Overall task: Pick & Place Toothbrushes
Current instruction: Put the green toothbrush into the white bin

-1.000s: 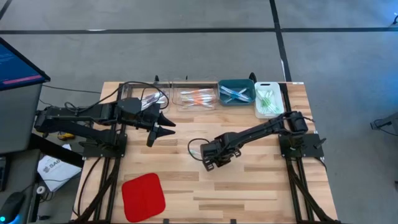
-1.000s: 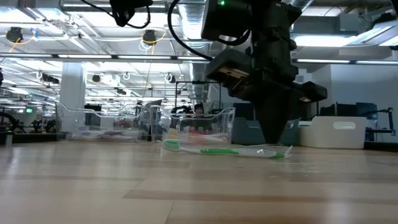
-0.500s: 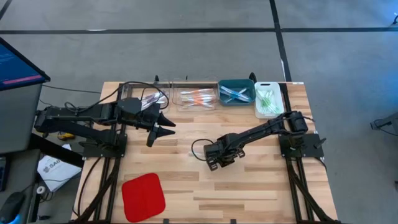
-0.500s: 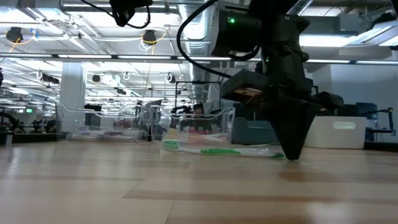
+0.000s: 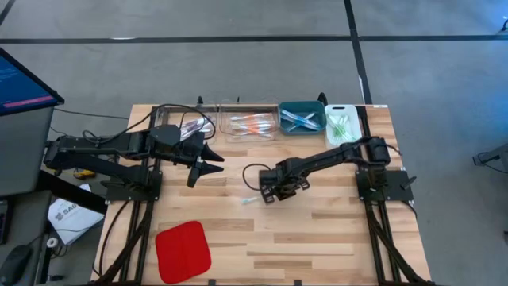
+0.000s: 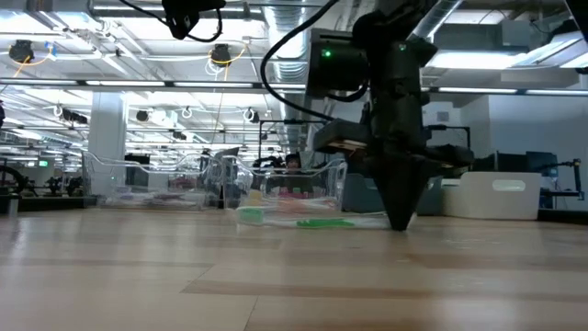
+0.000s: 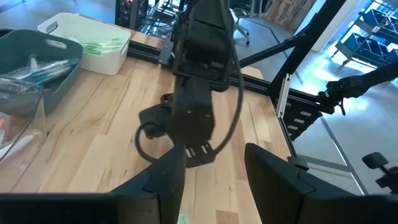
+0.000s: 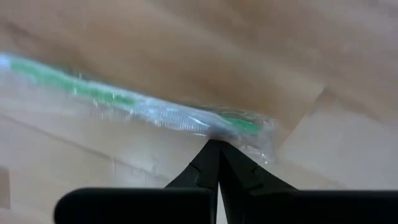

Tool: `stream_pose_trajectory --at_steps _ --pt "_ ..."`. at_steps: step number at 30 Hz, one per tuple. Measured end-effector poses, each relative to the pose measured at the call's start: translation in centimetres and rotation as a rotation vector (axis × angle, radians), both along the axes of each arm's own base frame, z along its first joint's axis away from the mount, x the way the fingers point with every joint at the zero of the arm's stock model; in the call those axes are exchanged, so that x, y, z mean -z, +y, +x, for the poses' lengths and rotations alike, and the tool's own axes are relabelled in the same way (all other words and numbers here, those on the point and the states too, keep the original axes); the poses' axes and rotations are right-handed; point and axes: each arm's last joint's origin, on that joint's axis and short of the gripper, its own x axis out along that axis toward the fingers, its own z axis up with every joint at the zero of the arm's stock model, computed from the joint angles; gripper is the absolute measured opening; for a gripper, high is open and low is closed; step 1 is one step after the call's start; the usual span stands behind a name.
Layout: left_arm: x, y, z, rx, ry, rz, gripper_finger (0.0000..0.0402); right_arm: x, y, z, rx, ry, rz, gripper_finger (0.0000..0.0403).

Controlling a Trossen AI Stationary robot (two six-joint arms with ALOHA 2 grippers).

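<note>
Green-accented clear toothbrush [image 8: 155, 112] flat on table [image 5: 333, 230] | right gripper [image 8: 214, 149] fingertips closed at its end

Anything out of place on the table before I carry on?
One green toothbrush lies loose mid-table in its clear wrapper while the others sit sorted in the bins along the far edge. The right gripper has its fingertips closed at one end of it. The left gripper waits apart from it.
</note>
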Motion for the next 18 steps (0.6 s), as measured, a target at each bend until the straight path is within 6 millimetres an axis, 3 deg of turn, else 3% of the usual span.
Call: stream_pose_trajectory --at_steps 18 --pt "0.1 0.0 0.0 0.001 0.006 0.001 0.0158 -0.1 -4.7 0.9 0.082 -0.09 -0.095 0.0"
